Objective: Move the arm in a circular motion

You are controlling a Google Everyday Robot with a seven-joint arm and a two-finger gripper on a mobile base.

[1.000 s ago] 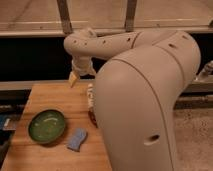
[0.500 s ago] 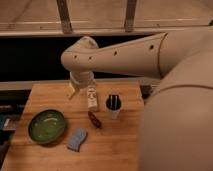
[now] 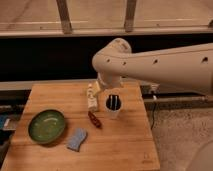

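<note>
1. You have a green bowl (image 3: 47, 126) at the lower left of the wooden desk (image 3: 120, 150); nothing shows inside it beyond its glazed bottom.
2. Right of centre stands a white cup (image 3: 113, 106) with dark, thin things standing upright in it; what they are cannot be told.
3. Just left of the cup you see a small pale bottle (image 3: 92, 98), upright. Below it lies a small dark red object (image 3: 94, 119), and lower left of that a blue sponge (image 3: 76, 139), flat on the desk near the bowl.
4. The arm (image 3: 160, 65) reaches in from the right edge across the middle of the frame: thick, smooth, cream-white tubing with a rounded joint at centre top and small dark holes along its casing.
5. The gripper (image 3: 98, 89) hangs below that joint, over the back of the desk, just above the cup and right of the bottle. Its fingers stand open.
</note>
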